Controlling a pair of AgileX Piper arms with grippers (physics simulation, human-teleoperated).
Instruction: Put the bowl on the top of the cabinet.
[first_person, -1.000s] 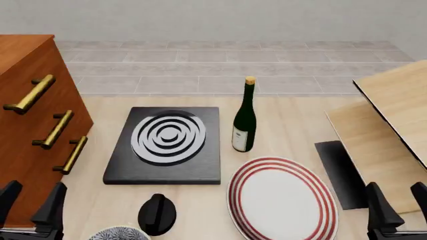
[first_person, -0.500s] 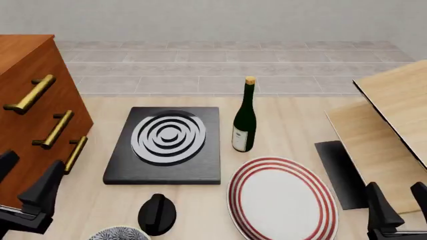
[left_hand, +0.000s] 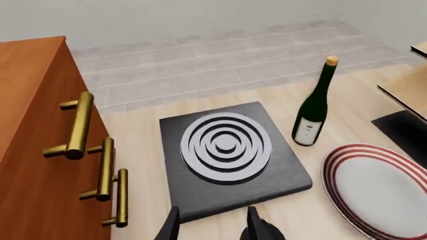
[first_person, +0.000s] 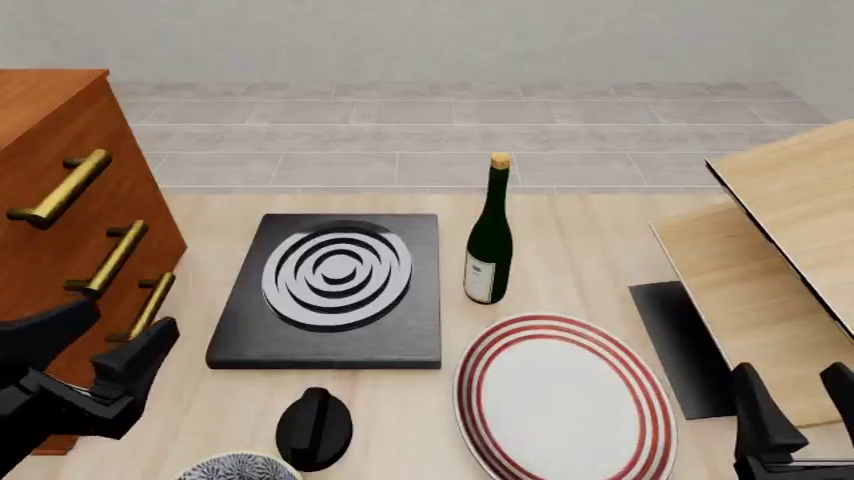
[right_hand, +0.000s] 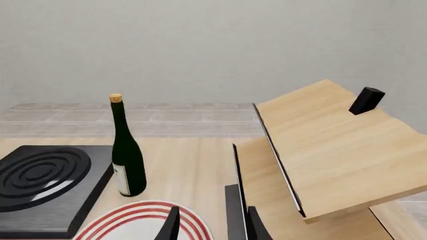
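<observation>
Blue-and-white, and barely in sight: only the far edge of the bowl at the bottom of the front view, down on the table just beside a black knob, near the left gripper. Not yet grasped, not lifted, not on the cabinet; the whole task left to do, by the look of things. Reddish-brown wood on the left with brass handles down its front, top edge showing in the front view with nothing seen on the visible part. Left gripper low at the cabinet's near corner, fingers apart and holding nothing; same in the left wrist view, two dark fingertips spread over the near edge of the stove. Right gripper low at the near right, beside the pale boards, fingers parted and empty too. As for containers: impossible to tell the bowl's contents, since only its rim shows; plate with red rings bare, nothing on it; bottle upright between stove and boards, cork in place, contents hidden by dark glass. Remaining, as a judgement: reach to the bowl, close on its rim, raise it past the drawer fronts, set it flat on the cabinet top and release.
</observation>
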